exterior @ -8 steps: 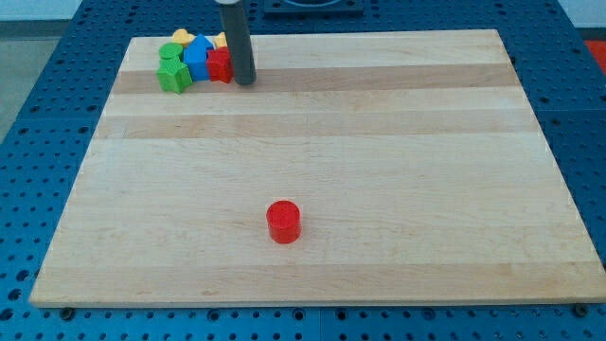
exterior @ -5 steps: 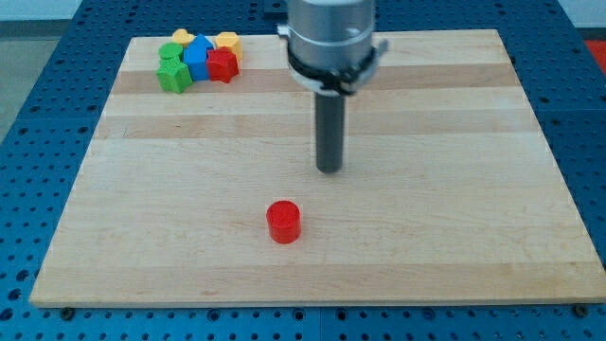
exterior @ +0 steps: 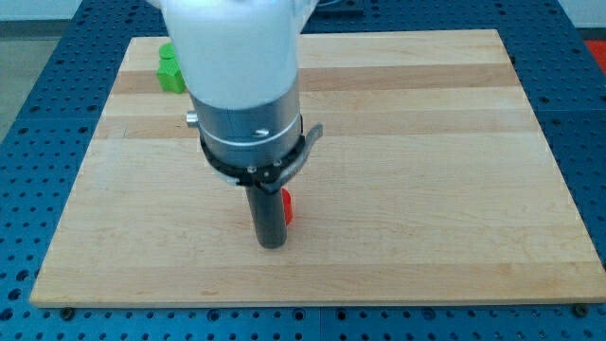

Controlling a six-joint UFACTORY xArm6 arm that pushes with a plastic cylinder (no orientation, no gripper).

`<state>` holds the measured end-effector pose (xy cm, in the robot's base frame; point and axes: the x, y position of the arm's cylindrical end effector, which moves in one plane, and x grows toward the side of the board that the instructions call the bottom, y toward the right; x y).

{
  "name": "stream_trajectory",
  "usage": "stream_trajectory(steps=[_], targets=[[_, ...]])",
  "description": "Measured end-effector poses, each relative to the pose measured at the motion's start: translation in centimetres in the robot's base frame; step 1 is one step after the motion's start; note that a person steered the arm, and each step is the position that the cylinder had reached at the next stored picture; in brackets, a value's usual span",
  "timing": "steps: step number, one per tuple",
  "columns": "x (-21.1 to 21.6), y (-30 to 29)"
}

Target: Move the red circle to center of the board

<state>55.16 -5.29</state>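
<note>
Centrally, toward the view's bottom, my tip point(exterior: 272, 244) rests on the wooden board point(exterior: 426, 170), the dark rod standing directly in front of the red circle point(exterior: 287, 206), of which only a sliver shows at the rod's right edge. Whether tip and block touch cannot be told. As a bare rod, the end effector grasps nothing. A green block point(exterior: 170, 72) is partly visible near the board's top-left corner, beside the arm's pale housing.
</note>
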Motion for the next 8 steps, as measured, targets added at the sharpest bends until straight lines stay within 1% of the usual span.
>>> stream_trajectory(steps=[3, 5, 8], targets=[[-6.9, -0.1], [-8.2, 2.6], [-13.2, 4.3]])
